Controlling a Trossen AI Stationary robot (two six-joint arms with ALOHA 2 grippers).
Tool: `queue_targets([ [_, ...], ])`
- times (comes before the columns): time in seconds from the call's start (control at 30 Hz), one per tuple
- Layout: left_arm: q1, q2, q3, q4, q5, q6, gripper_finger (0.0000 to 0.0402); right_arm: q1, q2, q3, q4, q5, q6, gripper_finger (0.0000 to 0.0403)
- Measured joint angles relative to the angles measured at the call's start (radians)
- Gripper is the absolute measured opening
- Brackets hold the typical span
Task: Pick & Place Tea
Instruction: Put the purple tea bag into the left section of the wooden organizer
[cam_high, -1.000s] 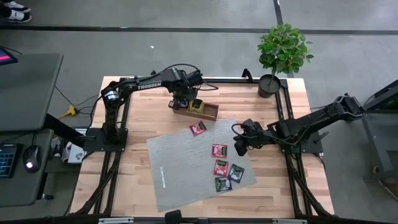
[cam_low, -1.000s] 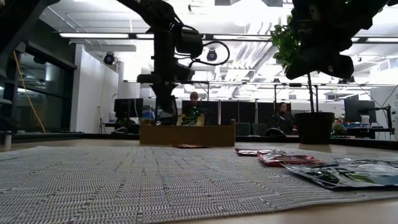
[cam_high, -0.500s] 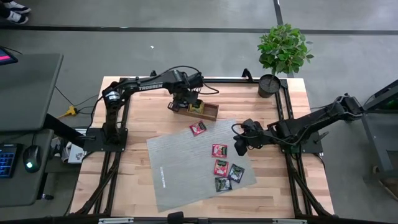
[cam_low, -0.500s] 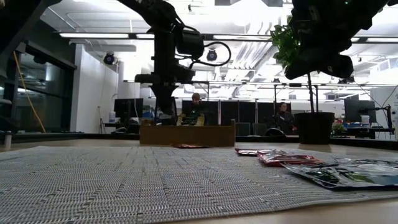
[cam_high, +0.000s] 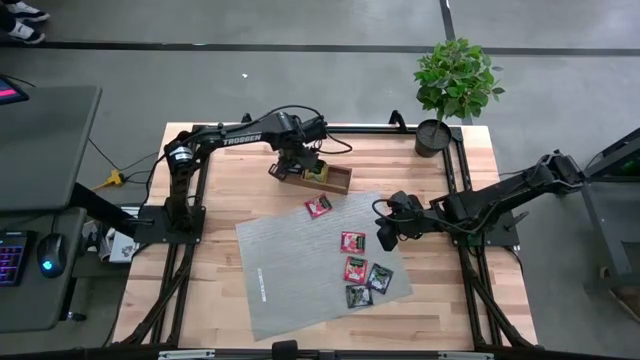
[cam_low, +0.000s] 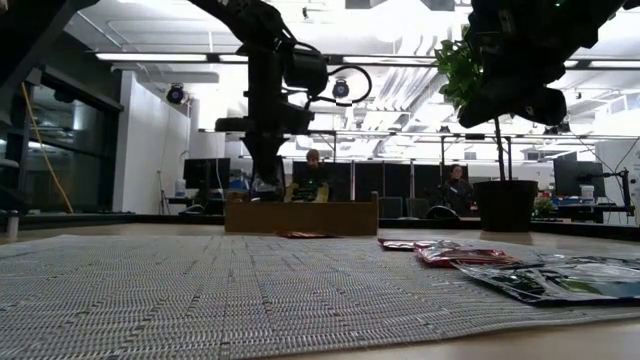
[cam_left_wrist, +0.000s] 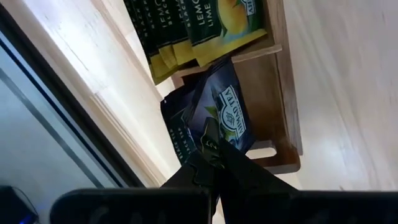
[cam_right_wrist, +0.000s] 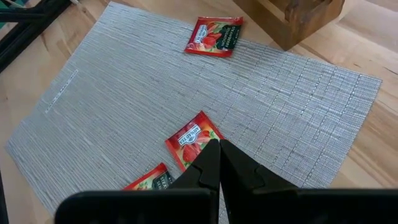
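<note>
Tea sachet, a black one (cam_left_wrist: 227, 115), is pinched in the closed left gripper (cam_left_wrist: 211, 146) over the end compartment of the wooden tray (cam_high: 337, 180), where other black sachets (cam_left_wrist: 177, 134) stand; yellow-green sachets (cam_left_wrist: 205, 25) fill the next compartment. Right gripper (cam_right_wrist: 219, 163) hangs shut and empty above the grey mat (cam_high: 290, 265), over a red sachet (cam_right_wrist: 191, 140). Five sachets lie loose on the mat.

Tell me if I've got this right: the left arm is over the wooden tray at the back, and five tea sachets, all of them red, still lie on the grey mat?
Not quite. Five sachets lie on the grey mat, but only three are red; two near its front corner are dark, as the high view shows. The left gripper is indeed over the wooden tray.
</note>
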Motion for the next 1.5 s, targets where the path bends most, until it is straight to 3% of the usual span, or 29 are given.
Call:
queue_targets([
  [0.77, 0.000, 0.000, -0.073, 0.067, 0.003, 0.037, 0.0006, 0.000, 0.000, 0.000, 0.000, -0.004, -0.012, 0.0000],
  [1.03, 0.000, 0.000, -0.073, 0.069, 0.025, 0.042, 0.0080, 0.000, 0.000, 0.000, 0.003, -0.007, -0.019, 0.0000],
  [1.2, 0.000, 0.000, -0.073, 0.065, -0.034, 0.034, 0.0129, 0.001, 0.000, 0.000, 0.002, -0.009, -0.027, 0.0000],
  [1.3, 0.000, -0.001, -0.073, 0.055, -0.084, 0.024, 0.0144, 0.007, 0.000, 0.000, -0.008, -0.027, -0.047, 0.0000],
  [1.5, 0.000, -0.044, -0.072, 0.058, -0.080, -0.066, 0.0149, 0.080, 0.000, 0.000, -0.108, -0.032, -0.011, 0.0000],
])
